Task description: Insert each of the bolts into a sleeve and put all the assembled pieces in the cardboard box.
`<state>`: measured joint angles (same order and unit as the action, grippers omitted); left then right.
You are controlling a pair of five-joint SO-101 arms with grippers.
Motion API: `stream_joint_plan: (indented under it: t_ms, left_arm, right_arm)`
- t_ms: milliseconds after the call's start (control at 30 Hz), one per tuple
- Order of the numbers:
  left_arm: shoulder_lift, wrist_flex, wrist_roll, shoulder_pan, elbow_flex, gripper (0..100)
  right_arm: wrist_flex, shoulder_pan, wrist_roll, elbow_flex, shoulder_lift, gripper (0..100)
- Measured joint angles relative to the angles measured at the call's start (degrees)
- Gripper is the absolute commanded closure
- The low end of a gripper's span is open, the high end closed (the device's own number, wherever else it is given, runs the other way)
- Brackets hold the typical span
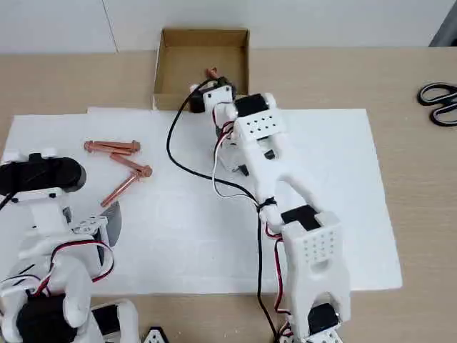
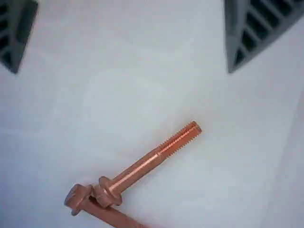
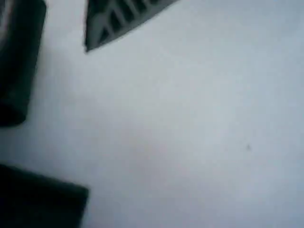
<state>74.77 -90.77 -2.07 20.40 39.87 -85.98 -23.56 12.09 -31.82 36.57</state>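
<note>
At ten o'clock on the mat [image 1: 178,243] lie loose bolts [image 1: 112,146]; left claw [image 2: 122,69] gapes empty near one. The right claw [image 1: 214,91], grip unreadable, sits at the six o'clock edge of the box [image 1: 203,37].

Wooden table [image 1: 414,179] against a pale wall [image 1: 285,18].
A white sheet [image 1: 178,236] covers its middle; black scissors [image 1: 437,100] lie near the right edge.

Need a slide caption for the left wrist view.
Left gripper open above a copper bolt lying on the white sheet, its head touching a second bolt.
</note>
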Motion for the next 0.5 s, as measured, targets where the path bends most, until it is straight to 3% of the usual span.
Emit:
stream_joint_plan:
  t_ms: [500]
  left_arm:
    - [0.00, 0.00, 0.00, 0.00, 0.00, 74]
  right_arm:
    - [3.16, -1.32, 0.00, -0.88, 3.96, 79.4]
